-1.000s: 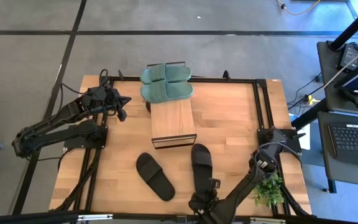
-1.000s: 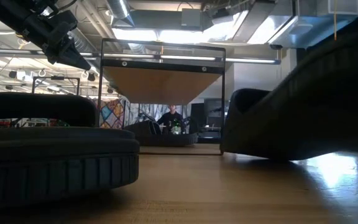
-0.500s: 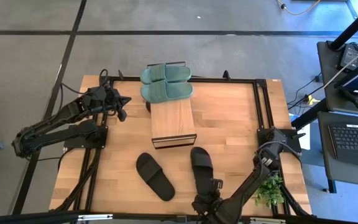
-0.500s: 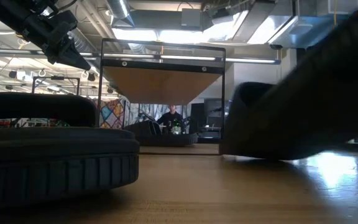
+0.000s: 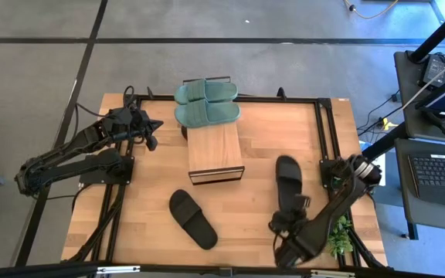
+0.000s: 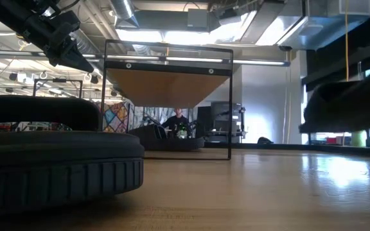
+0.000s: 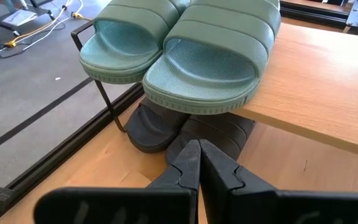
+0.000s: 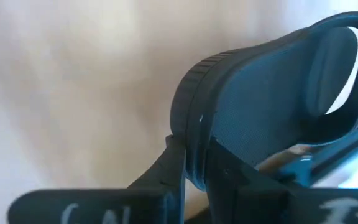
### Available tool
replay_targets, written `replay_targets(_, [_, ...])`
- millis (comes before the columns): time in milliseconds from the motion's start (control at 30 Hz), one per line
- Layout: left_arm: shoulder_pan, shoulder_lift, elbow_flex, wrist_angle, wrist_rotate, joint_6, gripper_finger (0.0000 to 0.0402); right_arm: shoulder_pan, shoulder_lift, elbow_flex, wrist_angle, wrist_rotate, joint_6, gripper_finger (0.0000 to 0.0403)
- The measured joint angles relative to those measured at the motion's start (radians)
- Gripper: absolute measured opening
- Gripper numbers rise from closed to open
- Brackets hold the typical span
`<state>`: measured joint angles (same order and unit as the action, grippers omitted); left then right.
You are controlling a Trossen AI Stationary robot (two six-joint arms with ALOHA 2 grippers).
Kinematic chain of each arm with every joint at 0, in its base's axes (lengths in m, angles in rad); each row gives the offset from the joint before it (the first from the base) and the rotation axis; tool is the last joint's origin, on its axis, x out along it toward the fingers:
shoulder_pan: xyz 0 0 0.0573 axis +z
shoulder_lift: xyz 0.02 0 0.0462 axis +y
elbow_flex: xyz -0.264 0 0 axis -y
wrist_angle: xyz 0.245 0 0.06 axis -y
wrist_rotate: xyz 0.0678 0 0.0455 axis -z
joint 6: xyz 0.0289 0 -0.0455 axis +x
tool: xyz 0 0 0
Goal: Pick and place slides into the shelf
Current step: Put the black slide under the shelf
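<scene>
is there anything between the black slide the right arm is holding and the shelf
Nothing visible. The right gripper is shut on the black slide to the right of the shelf, with only bare table between them. The other loose black slide lies off that path.

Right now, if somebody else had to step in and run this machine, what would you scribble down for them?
Right gripper: shut on a black slide by its heel edge, lifted off the table, right of the shelf.
Left gripper: shut, empty, waiting left of the shelf's far end.
Done: two green slides sit on the shelf's top at its far end; dark slides lie underneath them.
Left: shelve the held slide, then the other black slide lying on the table near the front.
</scene>
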<state>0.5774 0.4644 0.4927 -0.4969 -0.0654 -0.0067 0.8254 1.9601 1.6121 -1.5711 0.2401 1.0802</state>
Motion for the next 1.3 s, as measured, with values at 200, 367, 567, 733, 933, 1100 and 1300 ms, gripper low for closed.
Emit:
replay_targets(200, [0.0, 0.0, 0.0, 0.0, 0.0, -0.001, 0.0, -0.067, -0.104, -0.216, 0.0, 0.083, -0.115, 0.004])
replay_targets(367, [0.0, 0.0, 0.0, 0.0, 0.0, 0.0, 0.0, -0.147, -0.195, -0.343, 0.022, 0.197, -0.272, 0.004])
replay_targets(567, [0.0, 0.0, 0.0, 0.003, 0.0, 0.014, 0.0, -0.276, -0.348, -0.46, 0.158, 0.259, -0.53, 0.0039])
replay_targets(733, [0.0, 0.0, 0.0, 0.003, 0.0, 0.017, 0.0, -0.359, -0.463, -0.554, 0.361, 0.25, -0.759, 0.0039])
replay_targets(933, [0.0, 0.0, 0.0, 0.003, 0.0, 0.017, 0.0, -0.406, -0.477, -0.561, 0.46, 0.168, -0.936, 0.0039])
replay_targets(1100, [0.0, 0.0, 0.0, 0.003, 0.0, 0.018, 0.0, -0.411, -0.476, -0.558, 0.506, 0.096, -0.961, 0.0039])
replay_targets(1300, [0.0, 0.0, 0.0, 0.003, 0.0, 0.018, 0.0, -0.392, -0.475, -0.557, 0.562, 0.073, -1.033, 0.0039])
